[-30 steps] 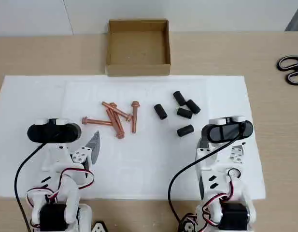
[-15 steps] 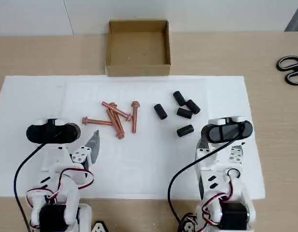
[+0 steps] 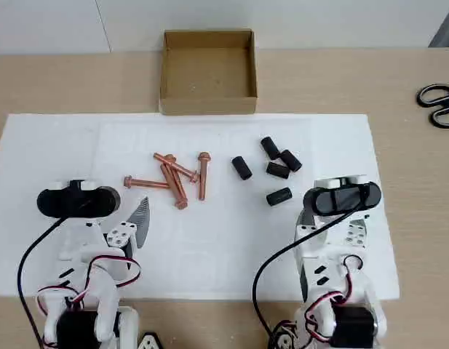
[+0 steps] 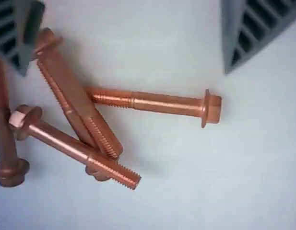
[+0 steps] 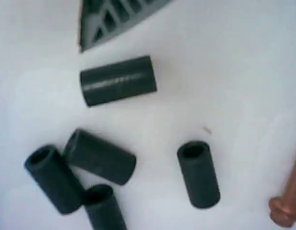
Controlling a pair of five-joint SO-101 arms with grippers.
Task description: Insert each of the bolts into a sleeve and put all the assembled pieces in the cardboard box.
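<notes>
Several copper bolts (image 3: pixel 174 174) lie in a loose pile on the left half of the white sheet (image 3: pixel 209 247). Several black sleeves (image 3: pixel 278 170) are scattered on the right half. An open cardboard box (image 3: pixel 208 93) stands at the far edge, empty. My left gripper (image 4: pixel 124 72) hovers open over the bolts (image 4: pixel 152 103), its grey fingers (image 4: pixel 253 33) wide apart and holding nothing. My right gripper (image 3: pixel 306 215) sits just short of the nearest sleeve (image 5: pixel 118 80). One grey finger (image 5: pixel 114 19) shows by that sleeve, with nothing against it.
Black scissors (image 3: pixel 439 104) lie on the wooden table at the far right, off the sheet. Both arm bases stand at the near edge. Bare sheet lies between the two arms and between the parts and the box.
The left arm has drawn back slightly toward the near edge. The right arm, the bolts and the sleeves have not moved.
</notes>
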